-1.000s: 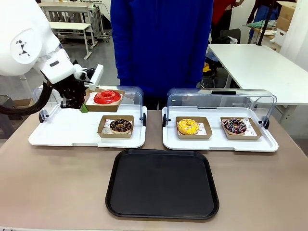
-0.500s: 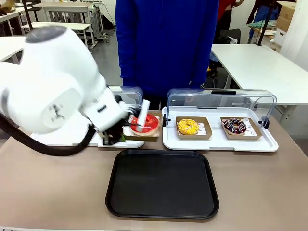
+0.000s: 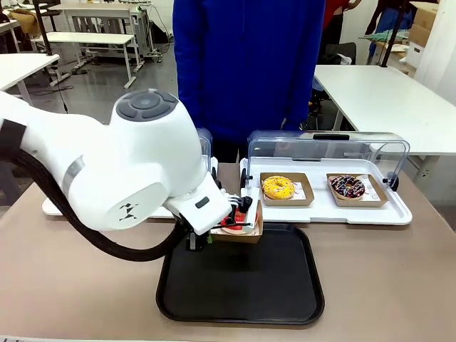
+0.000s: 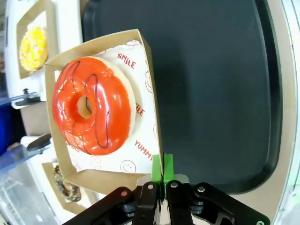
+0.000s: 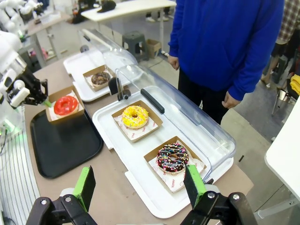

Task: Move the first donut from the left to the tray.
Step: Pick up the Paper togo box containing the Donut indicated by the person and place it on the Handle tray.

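Note:
The first donut from the left (image 4: 91,112), glossy red, lies in a shallow brown cardboard box (image 4: 145,140). My left gripper (image 4: 162,165) is shut on the box's side wall. In the front view that box (image 3: 241,226) is over the far part of the black tray (image 3: 240,281), with the left gripper (image 3: 206,240) beside it. The box does not rest on the tray. The right wrist view shows the red donut (image 5: 65,105) at the tray's (image 5: 65,140) far end. My right gripper (image 5: 139,187) stands open with nothing between its fingers, high above the table.
Beyond the black tray stand two white trays with clear lids (image 3: 328,206) (image 3: 53,206). The right one holds a yellow donut (image 3: 278,187) and a sprinkled chocolate donut (image 3: 348,187). A chocolate donut (image 5: 101,78) sits in the left one. A person in blue (image 3: 246,71) stands at the far side.
My left arm has swung from the left white tray toward the middle, carrying the boxed red donut over the black tray's far edge. The grip has stayed shut.

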